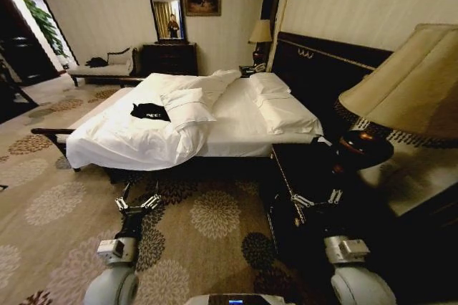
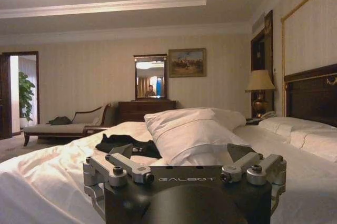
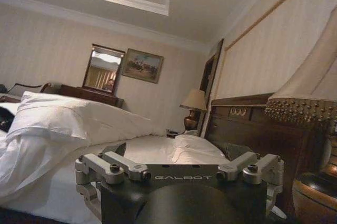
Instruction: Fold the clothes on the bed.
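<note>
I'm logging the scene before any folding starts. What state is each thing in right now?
T-shirt: crumpled, unfolded, lying on the duvet.
Duvet: rumpled, turned back over itself.
Bed: sheet exposed, pillows by the headboard.
Left gripper: jaws open, empty, above mattress height, short of the bed.
Right gripper: jaws open, empty, beside the nightstand.
Near lamp: unlit.
Far lamp: looks unlit.

The black T-shirt (image 1: 150,112) is soft matt cloth, lying crumpled on the bed (image 1: 236,122), whose white duvet is smooth, faintly sheened fabric over a dark polished wooden frame. Each gripper, left (image 1: 138,204) and right (image 1: 315,200), pairs matt black plastic with dull grey metal links (bolts included). The carpet (image 1: 215,212) looks woven.
</note>
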